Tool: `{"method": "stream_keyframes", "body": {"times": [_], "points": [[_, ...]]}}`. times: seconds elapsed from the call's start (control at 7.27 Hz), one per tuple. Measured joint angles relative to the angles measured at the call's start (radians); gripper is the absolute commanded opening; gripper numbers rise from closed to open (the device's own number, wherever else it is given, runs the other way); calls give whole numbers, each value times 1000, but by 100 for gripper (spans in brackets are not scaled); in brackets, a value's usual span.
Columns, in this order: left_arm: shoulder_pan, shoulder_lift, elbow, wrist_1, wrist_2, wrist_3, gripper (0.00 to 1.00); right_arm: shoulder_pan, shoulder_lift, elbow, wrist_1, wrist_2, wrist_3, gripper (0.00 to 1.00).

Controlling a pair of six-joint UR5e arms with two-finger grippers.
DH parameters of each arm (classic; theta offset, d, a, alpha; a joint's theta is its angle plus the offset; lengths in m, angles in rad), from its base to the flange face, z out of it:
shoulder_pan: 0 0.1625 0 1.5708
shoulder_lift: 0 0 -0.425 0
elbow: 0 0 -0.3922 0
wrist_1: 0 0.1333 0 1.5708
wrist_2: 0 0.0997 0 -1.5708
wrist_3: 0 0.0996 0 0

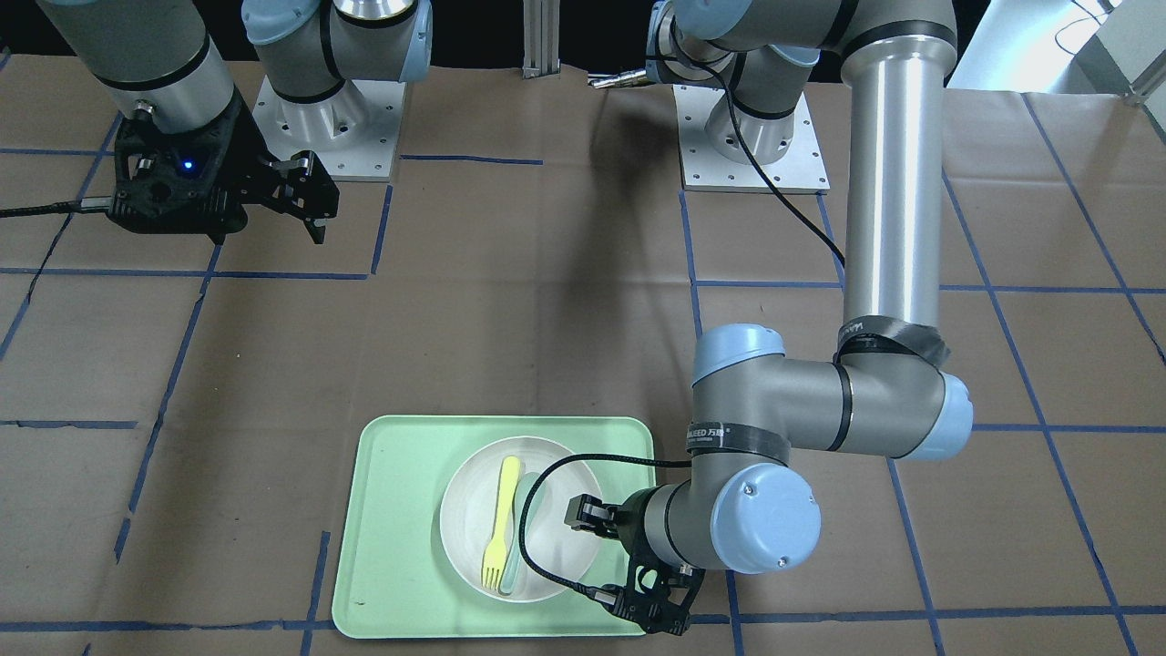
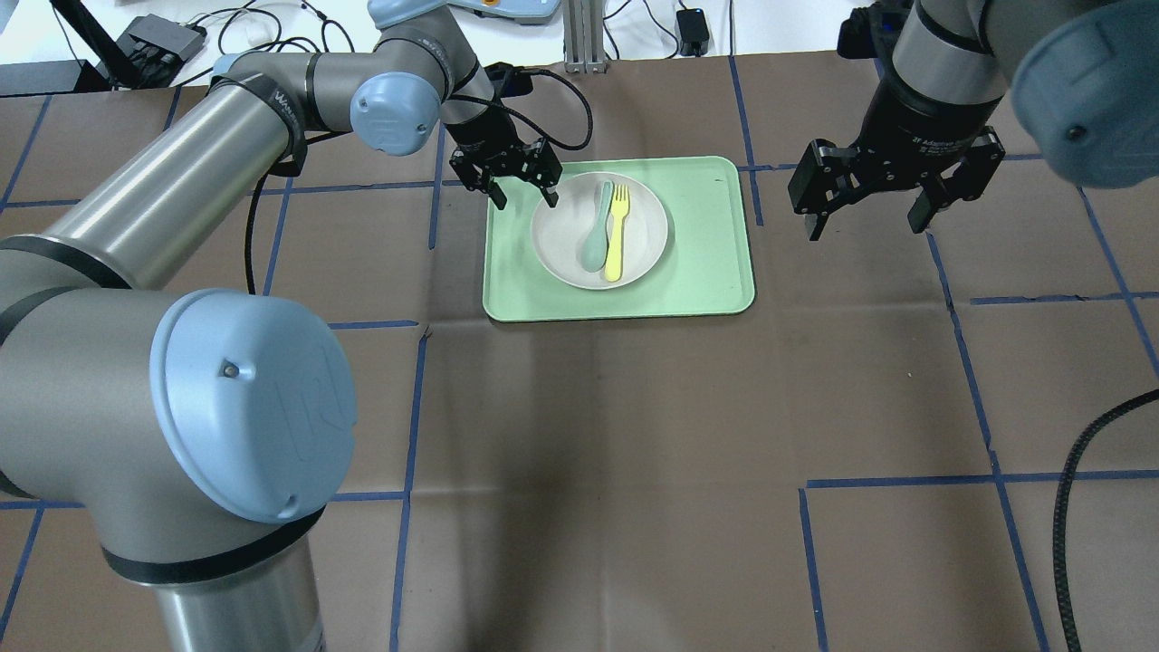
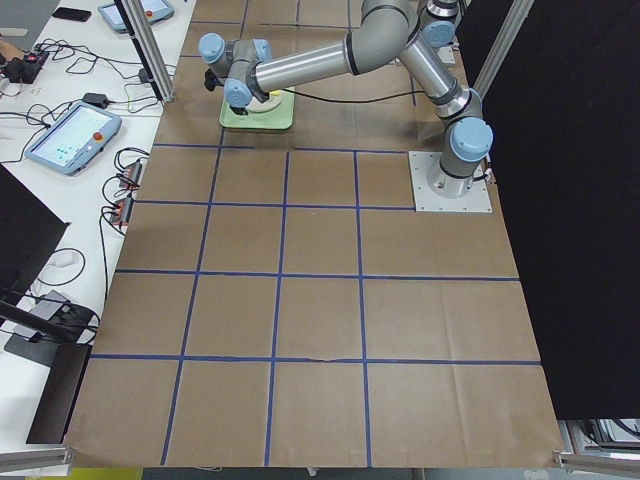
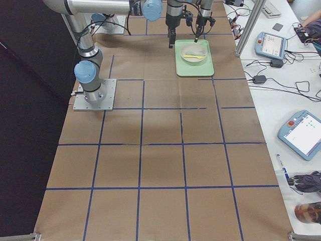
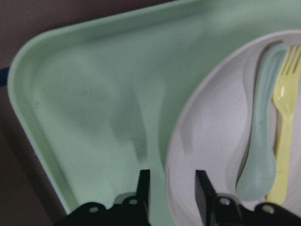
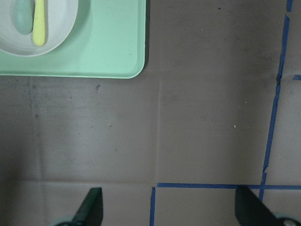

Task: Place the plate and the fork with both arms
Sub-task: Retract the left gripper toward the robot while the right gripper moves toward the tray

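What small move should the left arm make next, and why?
Probably lift the left gripper away from the plate: in the wrist view its open jaws straddle the plate's rim, and the fork and spoon lie clear of them.

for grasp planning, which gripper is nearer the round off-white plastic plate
Left. The left gripper straddles the plate's rim; the right gripper hovers beyond the rectangular mint-green plastic tray's edge.

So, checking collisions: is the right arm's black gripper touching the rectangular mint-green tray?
Apart: right wrist view shows the right gripper over brown paper, clear of the mint-green tray.
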Motion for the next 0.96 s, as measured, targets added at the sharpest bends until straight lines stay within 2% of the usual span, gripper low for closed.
{"method": "stream_keyframes", "body": {"times": [0.28,0.41,0.69,0.96], "points": [[1,145,-6,-161,116,0,100,1,0,0,1,-2,0,100],[3,236,-8,-273,140,-3,100,1,0,0,-2,-3,0,100],[21,400,-11,-455,152,-12,100,2,0,-1,-9,3,0,100],[41,490,-22,-511,155,-7,100,2,0,-9,-14,4,0,100]]}}
